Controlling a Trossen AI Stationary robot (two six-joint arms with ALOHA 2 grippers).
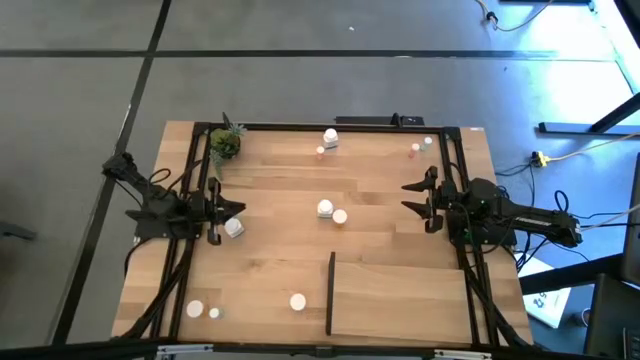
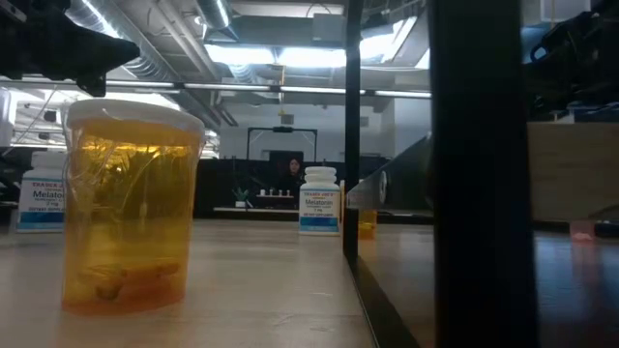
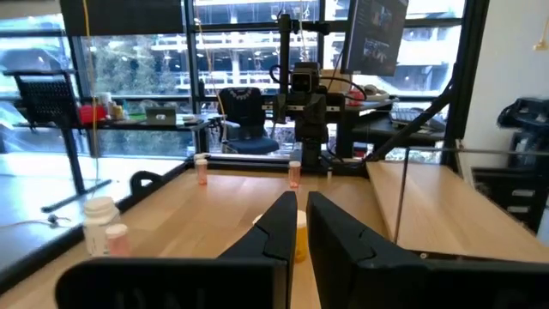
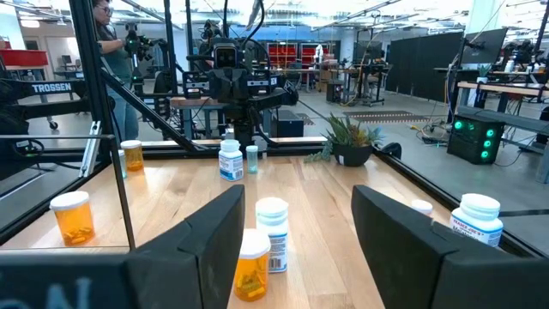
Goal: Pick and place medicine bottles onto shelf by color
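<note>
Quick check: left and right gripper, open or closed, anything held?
Left gripper: closed, holding nothing, at the table's left edge.
Right gripper: open, holding nothing, at the table's right edge.

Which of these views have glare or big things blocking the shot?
High view: bright blown-out patch on the floor at the top right, table evenly lit. Low view: an orange bottle looms close, a black upright strip hides much of the right, ceiling lights glare. Left wrist view: bright windows behind.
</note>
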